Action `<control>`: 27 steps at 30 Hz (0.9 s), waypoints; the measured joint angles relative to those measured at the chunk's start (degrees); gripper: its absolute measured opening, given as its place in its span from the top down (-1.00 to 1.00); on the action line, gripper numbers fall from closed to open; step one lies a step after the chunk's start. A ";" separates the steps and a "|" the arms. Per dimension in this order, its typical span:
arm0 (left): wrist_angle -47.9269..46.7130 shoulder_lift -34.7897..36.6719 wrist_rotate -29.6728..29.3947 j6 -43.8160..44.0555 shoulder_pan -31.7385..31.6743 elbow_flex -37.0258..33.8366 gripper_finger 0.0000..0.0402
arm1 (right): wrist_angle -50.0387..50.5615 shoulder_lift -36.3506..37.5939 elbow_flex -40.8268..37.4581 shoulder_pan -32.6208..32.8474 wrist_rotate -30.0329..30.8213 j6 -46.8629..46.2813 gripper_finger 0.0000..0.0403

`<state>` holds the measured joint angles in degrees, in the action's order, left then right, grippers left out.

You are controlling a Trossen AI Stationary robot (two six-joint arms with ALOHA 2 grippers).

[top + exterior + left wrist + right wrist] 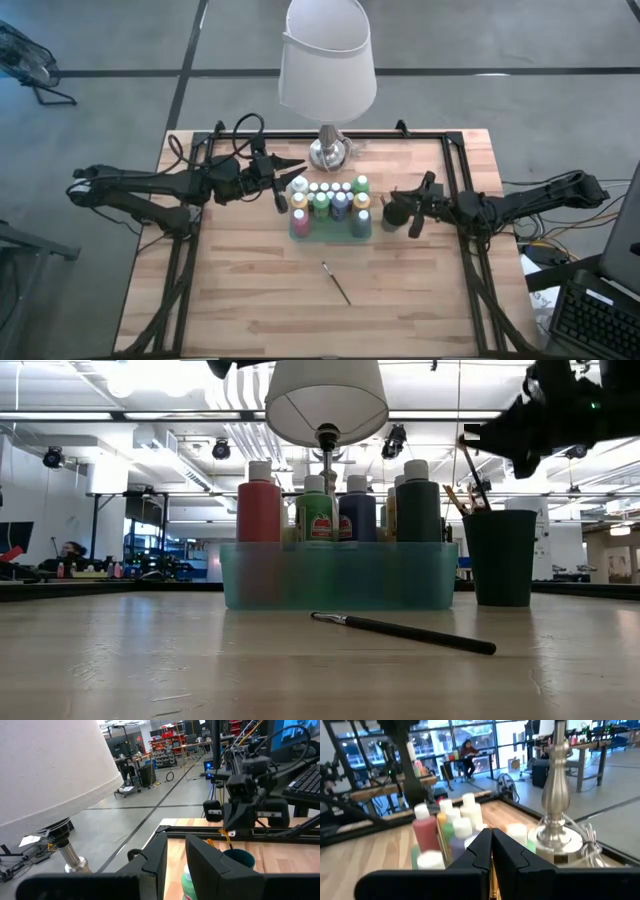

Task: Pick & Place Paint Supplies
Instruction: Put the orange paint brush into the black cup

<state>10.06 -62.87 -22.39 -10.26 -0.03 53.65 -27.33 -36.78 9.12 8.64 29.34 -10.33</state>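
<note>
Loose paintbrush (pixel 403 630), bottle tray (pixel 340 575), dark cup (pixel 500 558)

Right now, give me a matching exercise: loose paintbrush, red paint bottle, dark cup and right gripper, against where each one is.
1 loose paintbrush
2 red paint bottle
3 dark cup
4 right gripper

A standing in the teal tray
B above the cup, shut on an orange-handled brush
C lying on the table in front of the tray
D on the table, beside the tray

Pairs: 1-C, 2-A, 3-D, 4-B
</note>
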 joint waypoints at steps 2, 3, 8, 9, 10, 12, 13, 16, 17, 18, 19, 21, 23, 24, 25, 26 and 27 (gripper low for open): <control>0.17 0.00 0.00 0.00 0.00 0.00 0.62 | -0.21 0.02 -1.07 0.00 -0.95 0.01 0.96; 0.27 0.00 0.00 0.00 -0.01 0.00 0.62 | -0.43 -0.03 -1.58 0.00 -1.35 0.02 0.96; 0.42 0.00 0.00 0.00 0.00 0.00 0.62 | -0.43 0.03 -4.38 0.00 -2.84 -0.04 0.96; 0.46 0.00 0.00 0.00 0.00 0.00 0.62 | -0.50 0.03 -4.84 -0.01 -2.86 -0.02 0.96; 0.49 0.00 0.00 0.00 0.00 0.00 0.62 | -0.51 0.03 -5.34 -0.02 -2.86 -0.07 0.96; 0.60 0.00 0.00 0.00 0.00 0.00 0.62 | -0.70 0.03 -6.30 -0.02 -2.86 -0.38 0.96; 0.68 0.00 0.00 0.00 0.00 0.00 0.62 | -0.92 0.03 -6.65 -0.02 -2.86 -0.76 0.96; 1.09 0.00 0.00 0.00 -0.01 0.00 0.62 | -0.21 0.01 -7.38 -0.02 -2.86 -2.14 0.96; 1.43 0.00 0.00 0.02 0.00 0.00 0.62 | 0.24 -0.03 -7.42 -0.02 -2.85 -2.77 0.96; 1.62 0.00 0.00 0.01 -0.02 0.00 0.62 | 0.31 -0.04 -7.45 -0.02 -2.64 -3.24 0.96; 1.75 0.00 0.00 0.00 0.00 0.00 0.62 | 0.08 -0.04 -7.45 -0.04 -2.55 -3.48 0.96; 1.95 0.00 0.00 0.00 0.00 0.00 0.62 | 0.02 0.03 -7.45 -0.04 -2.50 -3.58 0.96; 1.93 0.00 0.01 0.00 0.00 0.00 0.62 | 0.09 0.03 -7.41 -0.04 -2.52 -4.17 0.95; 1.93 0.00 0.00 0.00 -0.02 0.00 0.62 | 0.13 0.01 -7.28 -0.04 -2.58 -4.65 0.94; 1.93 0.00 0.00 0.00 -0.02 0.00 0.62 | 0.12 -0.06 -7.07 -0.04 -2.62 -5.07 0.92; 1.93 0.00 0.00 0.00 0.00 0.00 0.62 | 0.10 -0.06 -6.87 -0.04 -2.66 -5.32 0.90; 1.93 0.00 0.02 0.00 0.00 0.00 0.62 | 0.07 -0.04 -6.72 -0.04 -2.70 -5.38 0.86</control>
<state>11.99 -62.87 -22.38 -10.26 -0.03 53.65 -27.27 -36.82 2.41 8.60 26.64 -15.70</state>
